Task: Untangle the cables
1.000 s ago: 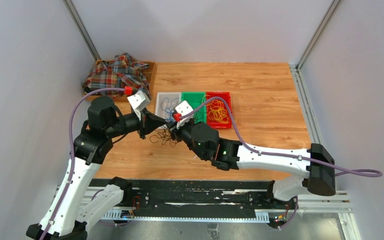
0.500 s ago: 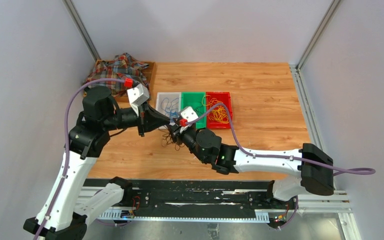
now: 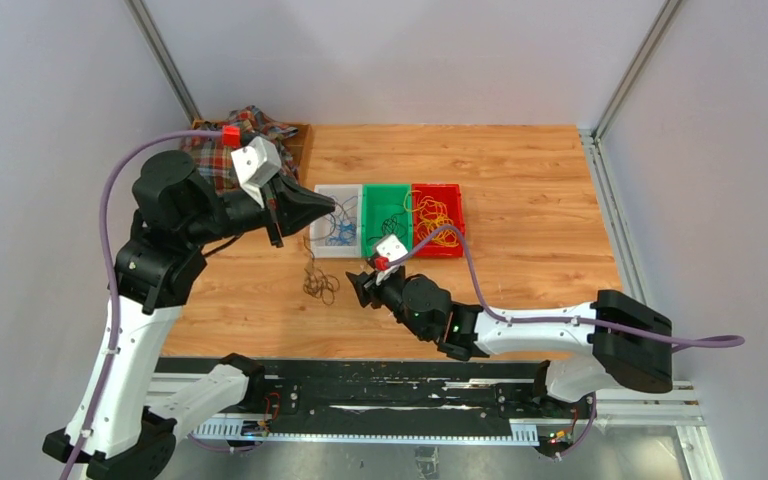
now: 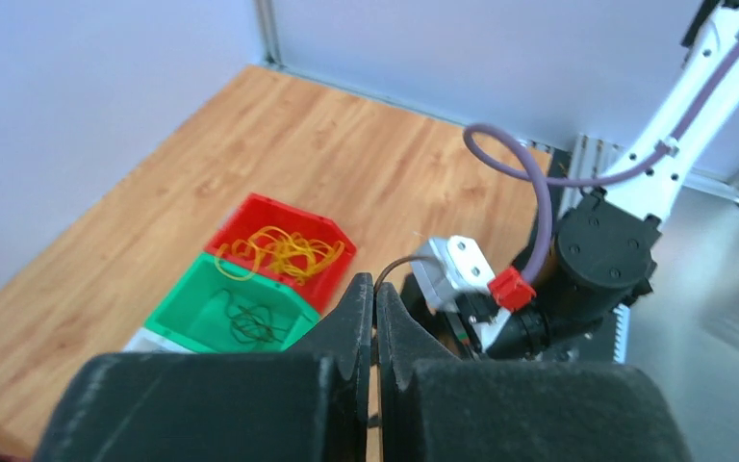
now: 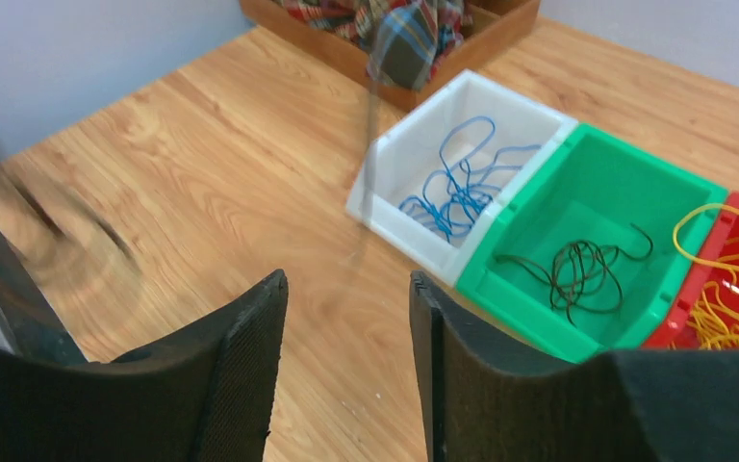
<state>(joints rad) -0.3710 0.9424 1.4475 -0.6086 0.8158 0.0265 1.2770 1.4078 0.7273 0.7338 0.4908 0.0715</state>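
A small tangle of dark cables (image 3: 318,284) hangs in the air in front of the bins. My left gripper (image 3: 332,203) is raised over the white bin, shut on a thin dark cable (image 4: 399,263). A blurred strand (image 5: 367,173) of it hangs down toward the tangle. My right gripper (image 3: 362,290) sits low just right of the tangle, open and empty (image 5: 346,284). Blue cables (image 3: 340,222) lie in the white bin, black cables (image 3: 388,216) in the green bin, yellow cables (image 3: 438,222) in the red bin.
The white bin (image 3: 322,247), green bin (image 3: 387,190) and red bin (image 3: 456,248) stand side by side mid-table. A plaid cloth (image 3: 210,160) lies in a wooden tray (image 3: 300,140) at the back left. Grey walls close in the sides.
My left gripper has risen with a dark cable. My right gripper has drawn back toward the near edge, away from the tangle, which now hangs in the air.
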